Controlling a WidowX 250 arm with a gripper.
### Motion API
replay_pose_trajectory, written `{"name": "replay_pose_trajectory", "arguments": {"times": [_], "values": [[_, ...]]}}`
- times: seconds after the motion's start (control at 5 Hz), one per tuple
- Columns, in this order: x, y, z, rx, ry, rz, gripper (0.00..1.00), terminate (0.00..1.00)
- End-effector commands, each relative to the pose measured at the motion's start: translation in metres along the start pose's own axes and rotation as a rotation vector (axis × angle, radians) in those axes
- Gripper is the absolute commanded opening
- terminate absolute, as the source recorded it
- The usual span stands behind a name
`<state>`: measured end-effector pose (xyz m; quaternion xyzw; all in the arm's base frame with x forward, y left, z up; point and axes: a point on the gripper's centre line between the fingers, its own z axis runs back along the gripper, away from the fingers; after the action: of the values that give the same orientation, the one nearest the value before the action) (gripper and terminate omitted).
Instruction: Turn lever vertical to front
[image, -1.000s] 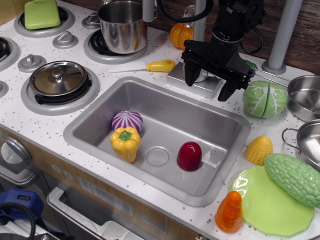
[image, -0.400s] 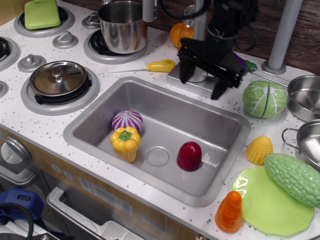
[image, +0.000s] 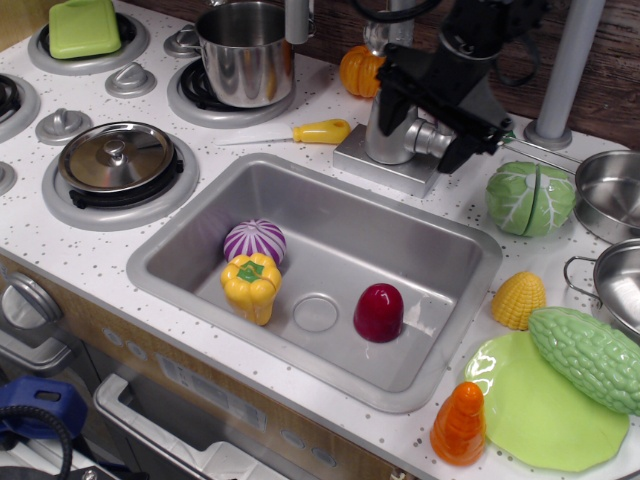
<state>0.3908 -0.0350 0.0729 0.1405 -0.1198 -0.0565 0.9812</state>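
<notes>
Three toys in the steel sink: purple onion, yellow pepper, dark red piece. No readable writing anywhere. One black gripper up at the faucet body behind the basin, spread wide, holding nothing. Lever on the faucet's right side, between the claws, only partly seen. White speckled countertop; wood wall behind.

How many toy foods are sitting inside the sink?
3. In the sink, a purple onion sits at the left, a yellow pepper right in front of it, and a dark red one sits right of the drain.
</notes>
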Motion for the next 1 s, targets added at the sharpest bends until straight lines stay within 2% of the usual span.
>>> {"name": "replay_pose_trajectory", "arguments": {"times": [0.0,0.4,0.8], "values": [[0.029,0.004,0.022,-0.015,-0.086,0.016,1.00,0.00],[0.051,0.009,0.024,-0.012,-0.120,0.003,1.00,0.00],[0.061,0.012,0.019,-0.021,-0.145,-0.010,1.00,0.00]]}}
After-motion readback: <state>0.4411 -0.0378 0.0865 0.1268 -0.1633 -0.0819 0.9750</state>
